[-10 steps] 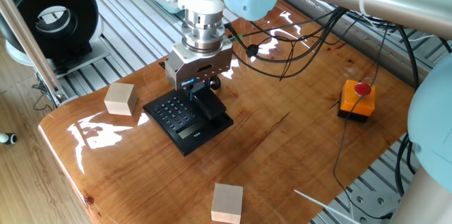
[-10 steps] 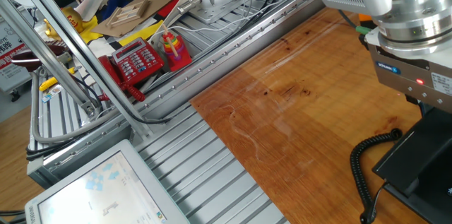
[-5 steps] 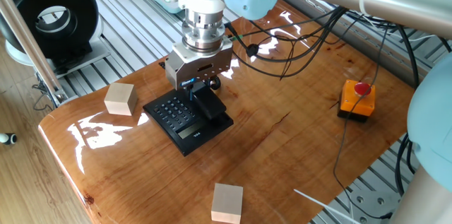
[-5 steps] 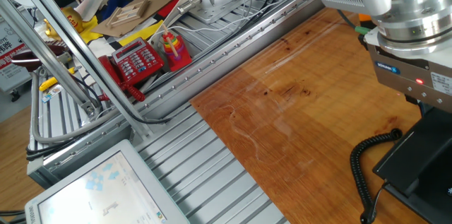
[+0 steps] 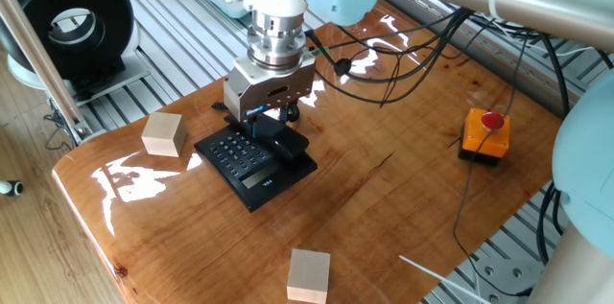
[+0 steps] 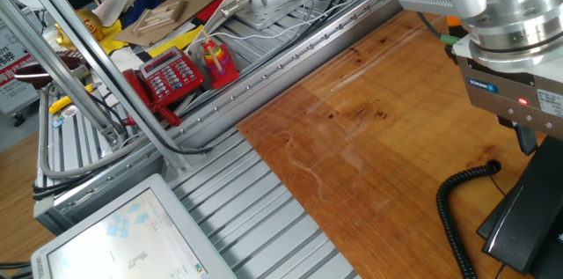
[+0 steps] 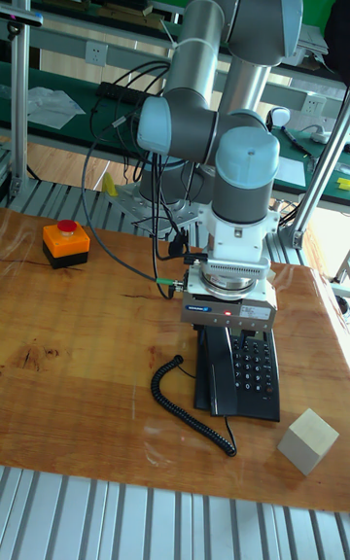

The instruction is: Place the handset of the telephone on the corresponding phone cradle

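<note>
Since the earlier frames my gripper (image 5: 271,117) has opened a little more over the phone, and in the other fixed view the black body below it has dropped toward the lower right corner, showing more of the fingers (image 6: 526,139).

My arm (image 7: 219,74) reaches down from the far side of the table (image 5: 384,198), wrist pointing straight down over the phone (image 5: 251,157). The phone lies flat at the near left part of the wood, keypad and small display facing up.

The handset (image 5: 280,138) lies along the right strip of the base, on the cradle (image 5: 293,155); in the tall view it is the plain black bar (image 7: 212,366) left of the keys. My fingers hang just above its far end. They are partly spread; as far as I can see they grip nothing.

The coiled cord (image 7: 185,404) loops out on the wood beside the phone, and in the other fixed view it curls up near my fingers (image 6: 457,200).

One wooden cube (image 5: 163,134) stands left of the phone, near the table's edge. A second cube (image 5: 309,275) sits at the near edge, well apart from it. The orange box (image 5: 485,135) with its red button stands far right, clear of everything.
</note>
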`<state>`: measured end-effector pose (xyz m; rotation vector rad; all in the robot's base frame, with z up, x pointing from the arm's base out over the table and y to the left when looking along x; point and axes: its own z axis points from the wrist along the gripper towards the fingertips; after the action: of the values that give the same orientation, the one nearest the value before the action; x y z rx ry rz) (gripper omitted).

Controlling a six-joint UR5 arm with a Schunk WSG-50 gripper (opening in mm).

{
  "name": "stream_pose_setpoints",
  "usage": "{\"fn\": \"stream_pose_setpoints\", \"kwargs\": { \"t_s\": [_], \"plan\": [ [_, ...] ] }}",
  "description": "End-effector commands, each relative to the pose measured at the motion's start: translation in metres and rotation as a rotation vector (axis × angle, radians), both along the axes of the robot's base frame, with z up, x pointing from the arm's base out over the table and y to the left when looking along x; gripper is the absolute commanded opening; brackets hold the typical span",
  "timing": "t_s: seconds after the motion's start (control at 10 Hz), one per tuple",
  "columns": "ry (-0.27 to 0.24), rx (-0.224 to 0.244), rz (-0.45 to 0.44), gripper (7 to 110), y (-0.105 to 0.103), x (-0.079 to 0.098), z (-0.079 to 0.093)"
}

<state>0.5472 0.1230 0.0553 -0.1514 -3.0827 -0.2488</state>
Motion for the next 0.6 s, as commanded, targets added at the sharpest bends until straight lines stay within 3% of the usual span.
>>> {"fn": "stream_pose_setpoints", "kwargs": {
  "t_s": [0.0,0.4,0.5],
  "plan": [
    [-0.009,0.012,-0.015,66,-0.0011,0.0047,0.0026],
    [0.024,-0.009,-0.029,66,-0.0105,-0.0027,0.0038],
    [0.017,0.001,-0.025,44,-0.0084,-0.0013,0.0048]
  ]
}}
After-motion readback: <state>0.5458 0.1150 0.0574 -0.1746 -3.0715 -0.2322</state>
